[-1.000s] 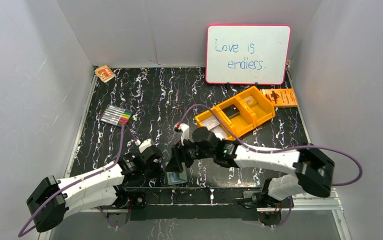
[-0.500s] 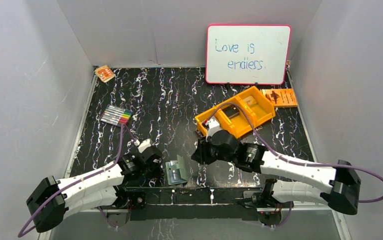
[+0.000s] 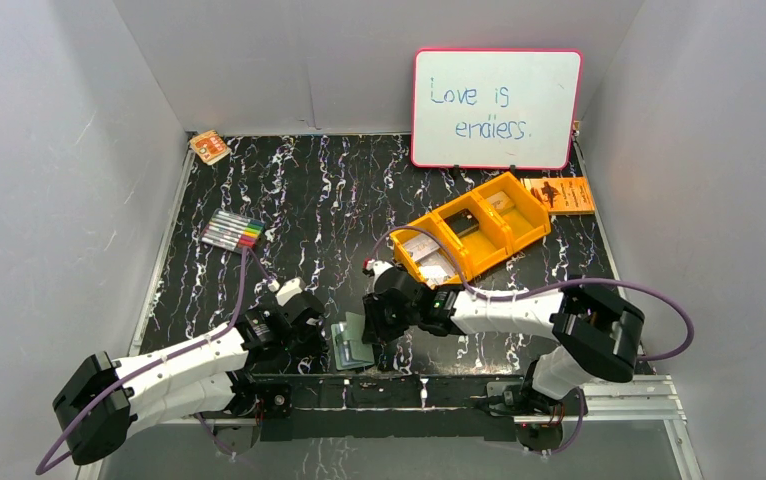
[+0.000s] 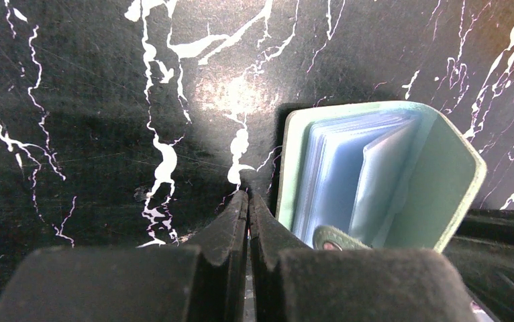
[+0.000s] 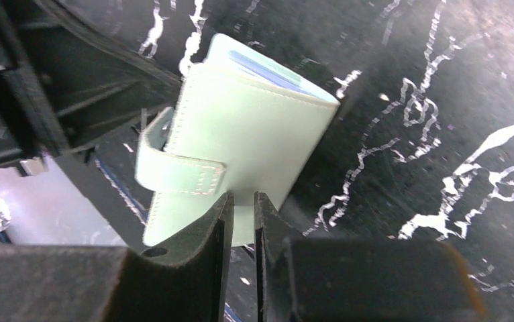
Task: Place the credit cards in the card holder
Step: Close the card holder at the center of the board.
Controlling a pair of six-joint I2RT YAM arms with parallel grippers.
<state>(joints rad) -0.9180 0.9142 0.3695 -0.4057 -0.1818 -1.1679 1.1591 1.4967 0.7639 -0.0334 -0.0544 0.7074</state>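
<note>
The card holder point(image 5: 241, 127) lies partly open at the near edge of the bench point(image 3: 309, 200), between the two arms, and the credit cards point(image 3: 422, 247) sit well apart in the orange tray point(image 3: 534, 225). The right fingers point(image 5: 219, 225) stand almost together at the cover's edge; whether they pinch it I cannot tell. The left fingers point(image 4: 234, 221) are pressed together on nothing, just beside the holder. The likely trouble is that a shallow pinch slips off the springy cover and the unpinned holder flops shut or skids. Half a second earlier the right arm was back by the tray and the holder looked wider open.
</note>
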